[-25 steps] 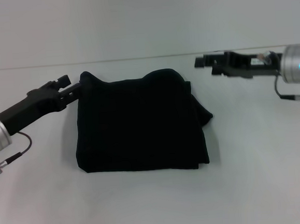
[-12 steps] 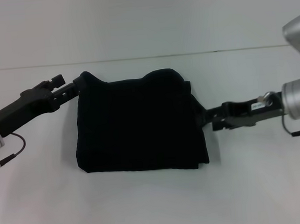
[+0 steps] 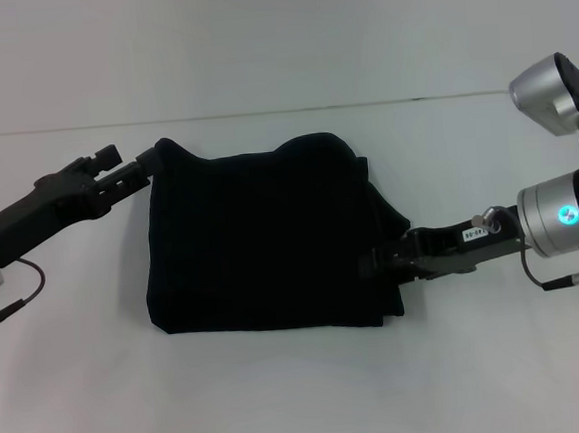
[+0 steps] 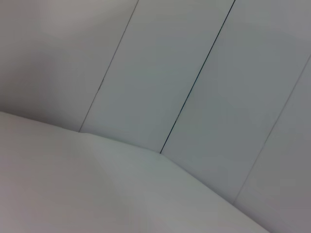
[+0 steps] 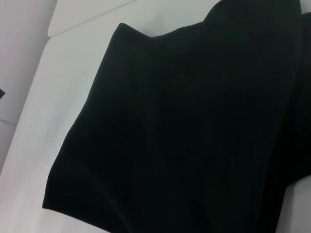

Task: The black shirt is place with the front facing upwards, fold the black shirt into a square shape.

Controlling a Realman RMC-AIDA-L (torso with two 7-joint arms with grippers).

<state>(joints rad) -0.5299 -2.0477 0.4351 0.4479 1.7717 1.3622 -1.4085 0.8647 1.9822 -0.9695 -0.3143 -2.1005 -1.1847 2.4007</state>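
The black shirt (image 3: 267, 243) lies folded into a rough square on the white table (image 3: 284, 397). Its far left corner stands up in a small peak and a loose fold bulges at its right edge. My left gripper (image 3: 148, 167) touches that raised far left corner. My right gripper (image 3: 374, 266) reaches in low from the right and meets the shirt's right edge near the front corner. In the right wrist view the black shirt (image 5: 194, 131) fills most of the picture. The left wrist view shows only table and wall.
White table surface (image 3: 73, 394) surrounds the shirt on all sides. A pale wall (image 3: 275, 37) rises behind the table's far edge. No other objects are in view.
My right arm has swung down from the far right and come in against the shirt's right edge. My left arm has drawn slightly to the left. The shirt's shape is unchanged.
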